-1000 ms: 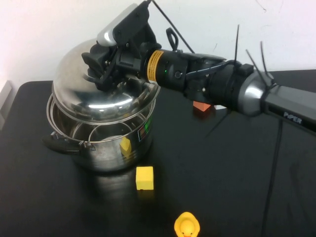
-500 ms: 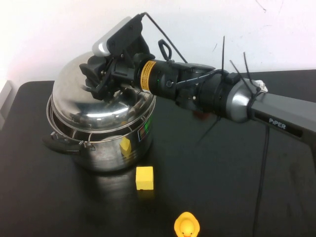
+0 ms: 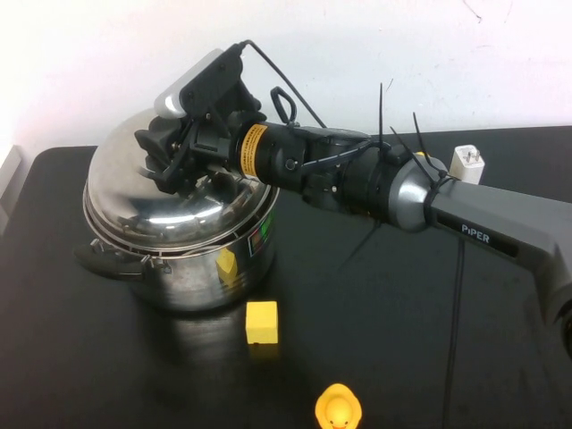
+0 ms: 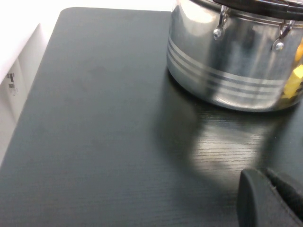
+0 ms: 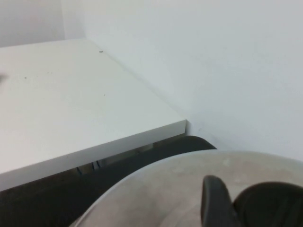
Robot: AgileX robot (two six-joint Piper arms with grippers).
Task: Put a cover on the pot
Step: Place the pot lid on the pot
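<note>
The pot (image 3: 192, 277), a large shiny steel stockpot with black side handles and a small sticker (image 3: 261, 237), stands at the table's left. The domed steel lid (image 3: 152, 192) lies over its opening, close on the rim; I cannot tell if it is fully seated. My right gripper (image 3: 165, 161) holds the lid's black knob, which shows beside one finger (image 5: 215, 203) in the right wrist view. My left gripper (image 4: 265, 177) is out of the high view. In the left wrist view it is held well above the table, fingers together, apart from the pot (image 4: 227, 71).
A yellow block (image 3: 261, 322) lies just in front of the pot, and a yellow rubber duck (image 3: 338, 408) sits at the front edge. A white plug (image 3: 466, 163) stands at the back right. My right arm (image 3: 465, 214) stretches across the table's middle.
My right gripper has carried the lid left and down. It was tilted with a wide gap over the pot's front rim; now it lies close over the opening.
</note>
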